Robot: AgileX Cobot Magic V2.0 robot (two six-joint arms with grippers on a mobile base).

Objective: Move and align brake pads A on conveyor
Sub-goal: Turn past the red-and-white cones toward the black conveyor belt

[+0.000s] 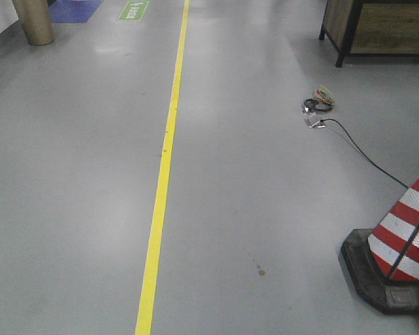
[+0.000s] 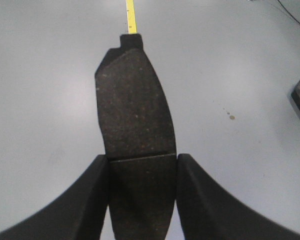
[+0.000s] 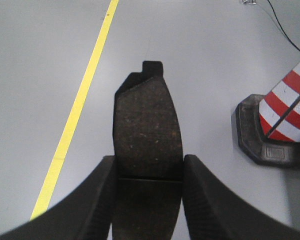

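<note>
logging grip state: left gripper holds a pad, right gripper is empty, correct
No. The right gripper is not empty: it clamps the right pad, as the right wrist view shows. The left gripper does hold the left pad.

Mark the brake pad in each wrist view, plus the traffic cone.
Left brake pad [image 2: 135, 110]: left wrist view, face above groove.
Right brake pad [image 3: 147, 135]: right wrist view, face above groove.
Traffic cone [image 1: 398, 227]: front view, striped side.

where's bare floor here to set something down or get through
Bare floor left of the yellow line, up to the pillar; also between the line and the cable. Crowded on the right: cone, cable, cabinet.
</note>
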